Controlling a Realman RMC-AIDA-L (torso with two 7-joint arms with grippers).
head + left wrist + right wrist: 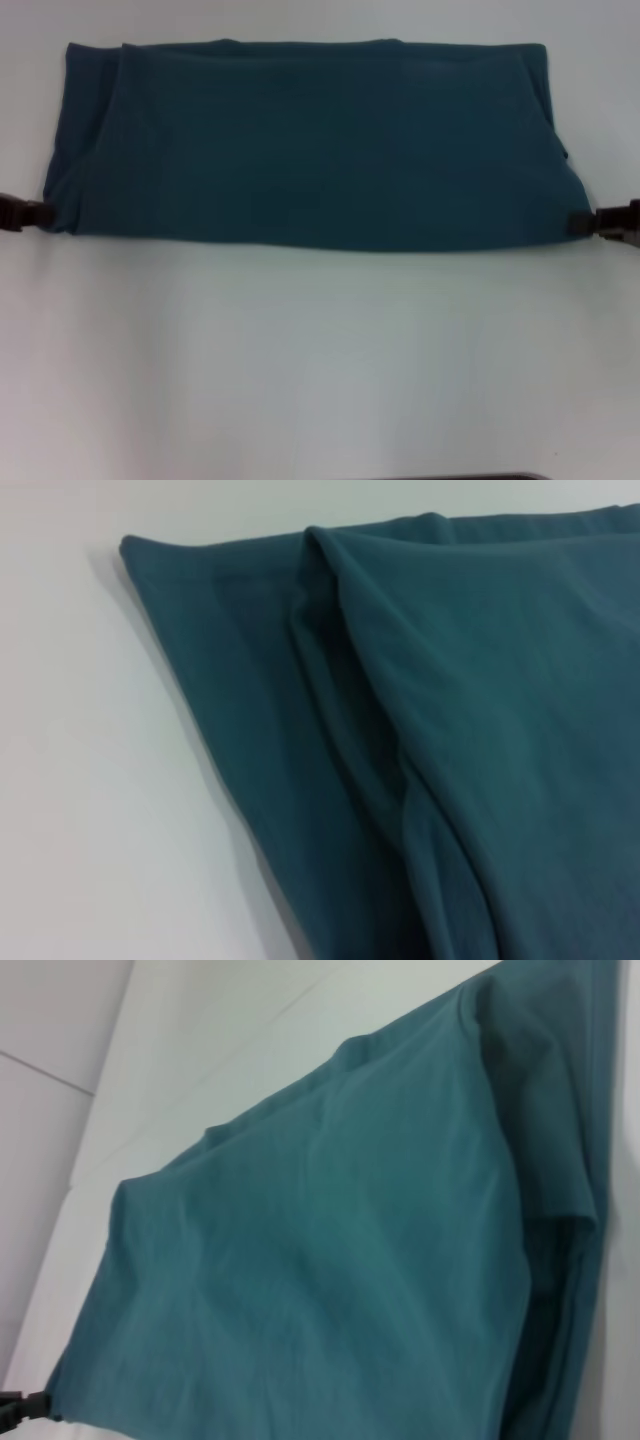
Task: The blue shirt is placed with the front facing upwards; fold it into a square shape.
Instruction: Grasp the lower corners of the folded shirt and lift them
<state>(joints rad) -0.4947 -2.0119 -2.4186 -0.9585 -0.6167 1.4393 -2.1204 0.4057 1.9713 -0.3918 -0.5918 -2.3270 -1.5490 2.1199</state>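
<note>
Two grippers are working at opposite ends of the blue shirt (pixel 310 145), which is lying as a wide folded band across the far half of the white table (pixel 320 360), plain side up. The left gripper (pixel 40 213) is meeting the near left corner and the right gripper (pixel 578 224) the near right corner, probably so that both ends can be carried over together; the right pair of jaws is closed on cloth, and the left pair is shut at its corner. Doubled layers are showing at both ends. The surface is lying smooth and pale, with a light panelled surface showing beyond it in the right wrist view.
</note>
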